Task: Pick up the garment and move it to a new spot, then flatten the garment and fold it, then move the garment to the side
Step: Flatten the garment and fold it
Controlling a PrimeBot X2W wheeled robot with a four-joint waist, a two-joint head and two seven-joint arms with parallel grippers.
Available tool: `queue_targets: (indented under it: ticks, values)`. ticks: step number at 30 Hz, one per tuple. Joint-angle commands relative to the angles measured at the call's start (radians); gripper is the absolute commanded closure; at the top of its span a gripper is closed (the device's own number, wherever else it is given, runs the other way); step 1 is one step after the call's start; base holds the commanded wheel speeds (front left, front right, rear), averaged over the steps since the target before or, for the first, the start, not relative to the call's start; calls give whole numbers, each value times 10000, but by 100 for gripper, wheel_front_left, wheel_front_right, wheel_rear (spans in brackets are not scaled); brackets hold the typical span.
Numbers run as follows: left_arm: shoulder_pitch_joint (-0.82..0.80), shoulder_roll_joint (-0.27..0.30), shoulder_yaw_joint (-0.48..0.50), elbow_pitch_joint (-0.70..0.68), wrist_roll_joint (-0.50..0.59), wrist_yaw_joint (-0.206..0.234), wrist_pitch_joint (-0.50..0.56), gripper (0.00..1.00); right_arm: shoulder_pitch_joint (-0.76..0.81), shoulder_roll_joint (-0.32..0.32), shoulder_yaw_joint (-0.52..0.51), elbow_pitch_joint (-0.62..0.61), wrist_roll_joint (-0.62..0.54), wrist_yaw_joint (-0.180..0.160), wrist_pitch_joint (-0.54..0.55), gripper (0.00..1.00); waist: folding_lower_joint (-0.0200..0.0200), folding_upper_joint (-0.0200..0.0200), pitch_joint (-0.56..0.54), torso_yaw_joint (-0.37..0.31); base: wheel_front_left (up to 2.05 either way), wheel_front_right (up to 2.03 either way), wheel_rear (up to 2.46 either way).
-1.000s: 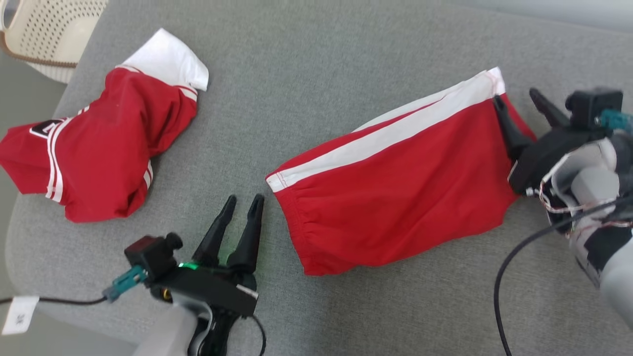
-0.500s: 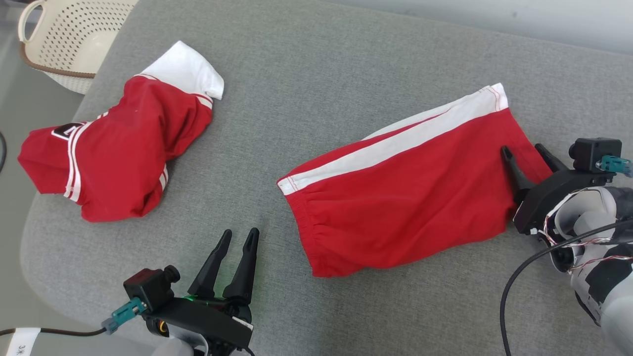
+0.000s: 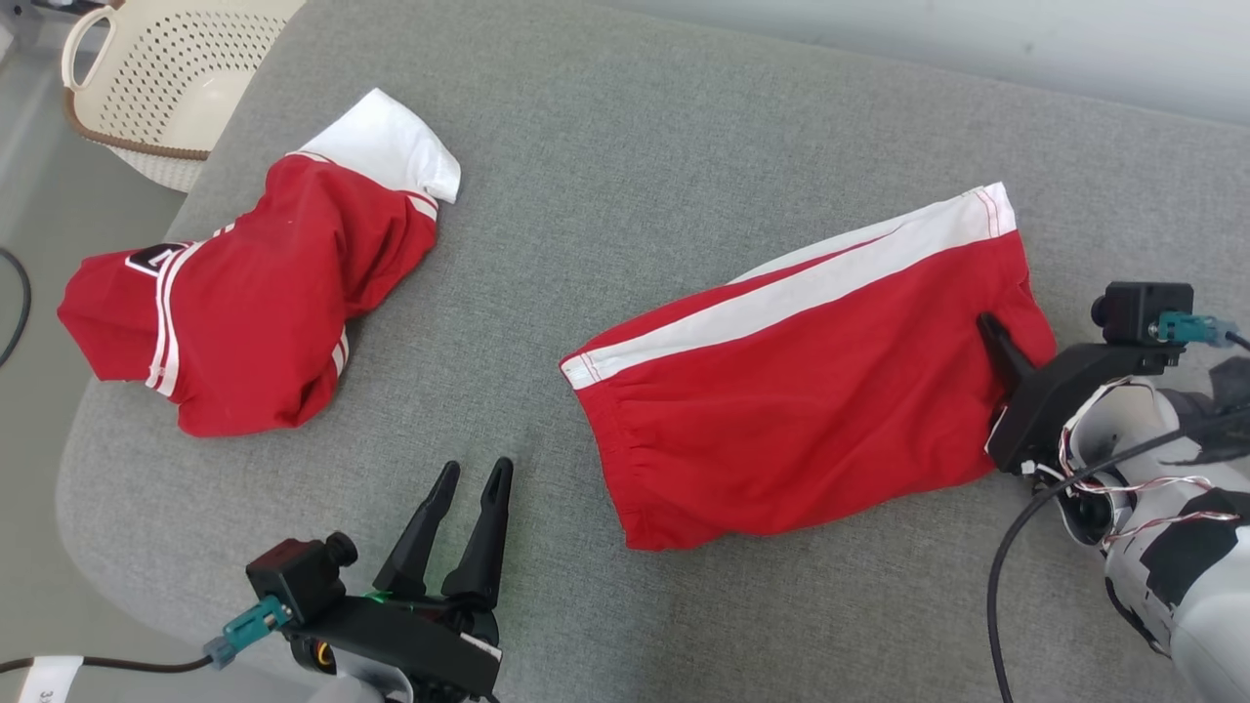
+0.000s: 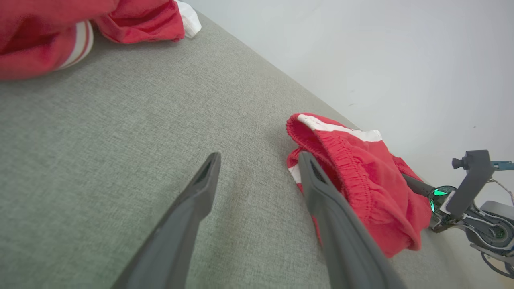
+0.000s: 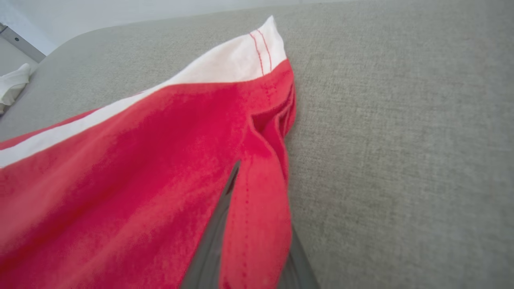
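The head view looks down on it all. The red shorts with a white side stripe [image 3: 811, 391] lie on the right half of the big grey cloth cushion [image 3: 625, 127]. A crumpled red top with thin white stripes [image 3: 254, 293] lies on the left half, well apart from the shorts. A cream plastic basket full of little holes [image 3: 156, 88] sits past the cushion's far left corner.

The right wrist view shows up close what the head view hides. A fold of the shorts' leg end is pinched between that gripper's two dark fingers [image 5: 213, 241]. The left wrist view looks low across the cushion and shows the bunched stretchy waist of the shorts from the side.

Count them: two red clothes, one basket, two grippers.

The shorts are long from near left to far right. The waist end points toward the left gripper [image 3: 476, 471]. The leg end points toward the right gripper [image 3: 994, 337]. The white stripe runs along the far edge.

The left gripper's fingers are spread apart, holding nothing, over bare cushion near the waist. The right gripper is closed tight on the leg end of the shorts.
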Motion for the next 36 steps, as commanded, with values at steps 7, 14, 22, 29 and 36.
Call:
queue_targets:
  ticks: [7, 14, 22, 29, 36]
  values:
    - [181, 93, -125, -82, 134, 0, -9, 0, 395, -65, -126, 406, 352, 12, -794, 100, 1, 1, -280, -257, 0, 0, 0]
    - [377, 172, -118, -72, 196, 0, -9, 0, 990, -139, -391, 283, 837, 13, -1205, 100, 1, 1, -743, -779, 0, 0, 0]
    - [743, 266, 215, -43, 268, 0, -9, 0, 2039, -123, -1360, -369, 876, 13, -1375, 100, 1, 1, -1404, -1842, 0, 0, 0]
    - [1019, 304, 475, -18, 371, 0, -9, 0, 3363, 87, -2883, -1127, 156, 13, -1374, 100, 1, 1, -1755, -2539, 0, 0, 0]
    - [1263, 289, 828, -43, 600, 0, -9, 0, 4674, 483, -4133, -1773, -849, 15, -1375, 100, 1, 1, -2038, -3028, 0, 0, 0]
